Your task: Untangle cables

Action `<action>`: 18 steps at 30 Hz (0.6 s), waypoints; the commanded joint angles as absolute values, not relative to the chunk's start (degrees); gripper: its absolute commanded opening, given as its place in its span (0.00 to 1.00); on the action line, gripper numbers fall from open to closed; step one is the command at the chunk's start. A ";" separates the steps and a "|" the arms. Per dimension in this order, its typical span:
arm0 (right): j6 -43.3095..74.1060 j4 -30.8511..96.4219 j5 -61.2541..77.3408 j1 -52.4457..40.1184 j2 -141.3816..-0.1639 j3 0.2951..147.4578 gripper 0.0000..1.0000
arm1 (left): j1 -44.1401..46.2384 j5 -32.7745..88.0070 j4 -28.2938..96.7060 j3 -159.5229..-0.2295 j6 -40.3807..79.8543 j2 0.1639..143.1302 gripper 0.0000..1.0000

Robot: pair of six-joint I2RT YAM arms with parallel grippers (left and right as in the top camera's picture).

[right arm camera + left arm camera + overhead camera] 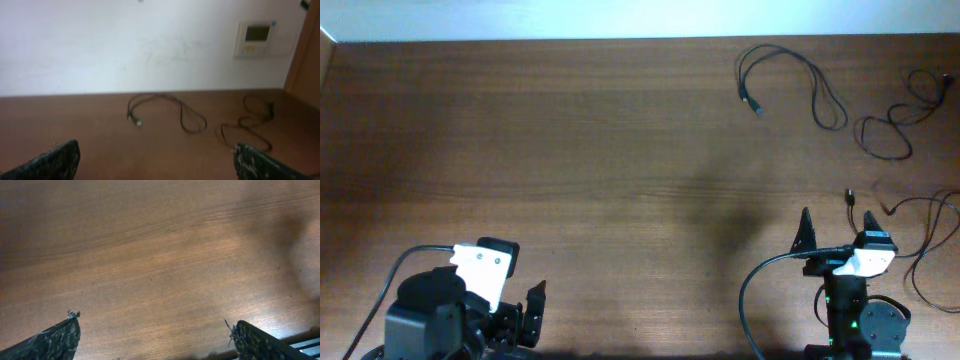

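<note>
Three thin black cables lie apart at the right of the wooden table. One looped cable (800, 72) with a small plug lies at the far right-centre. A second cable (898, 122) curls near the far right edge. A third cable (932, 232) lies beside my right arm. The first cable (172, 106) and the second cable (252, 121) also show in the right wrist view, ahead of my right gripper (155, 150). My right gripper (836, 220) is open and empty, near the table's front. My left gripper (525, 310) is open and empty at the front left, and in the left wrist view my left gripper (154, 322) is over bare wood.
A thick black arm cable (752, 290) arcs from the right arm base. A white wall (125, 45) with a small wall panel (256, 37) stands behind the table's far edge.
</note>
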State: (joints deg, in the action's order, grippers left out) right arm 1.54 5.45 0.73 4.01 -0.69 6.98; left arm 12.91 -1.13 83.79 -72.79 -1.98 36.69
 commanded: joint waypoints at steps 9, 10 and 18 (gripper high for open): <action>0.01 2.26 -0.64 3.88 -0.21 0.32 0.98 | 13.08 -1.50 83.68 -73.12 -2.68 36.51 0.99; -1.37 3.86 -0.64 3.92 -0.21 0.32 0.98 | 13.08 -1.50 83.68 -73.12 -2.68 36.51 0.99; -4.27 4.86 -0.40 3.81 -0.21 0.32 0.98 | 13.08 -1.50 83.68 -73.12 -2.68 36.51 0.99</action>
State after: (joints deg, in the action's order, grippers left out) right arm -3.77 4.38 -0.10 4.01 -0.69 0.71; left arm 12.91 -1.13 83.79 -72.79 -1.98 36.69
